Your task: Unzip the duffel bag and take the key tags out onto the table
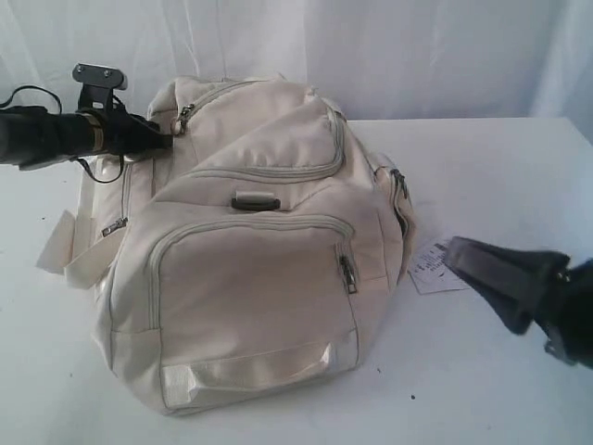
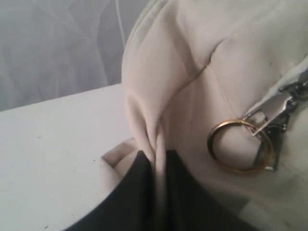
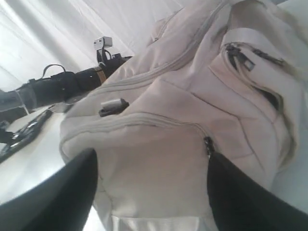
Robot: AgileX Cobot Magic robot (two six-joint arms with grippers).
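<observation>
We pinch a fold of the bag [image 1: 250, 269] with the left gripper [image 2: 158, 163], presumably to anchor it. The right gripper [image 3: 151, 161] hovers, jaws spread, facing a zipper [image 3: 208, 143].

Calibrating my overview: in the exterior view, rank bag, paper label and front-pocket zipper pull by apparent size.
1. bag
2. paper label, partly covered
3. zipper pull

A wrinkled white curtain [image 1: 435, 56] is hanging beyond the left pincer [image 1: 169, 141], glowing softly in even light.
</observation>
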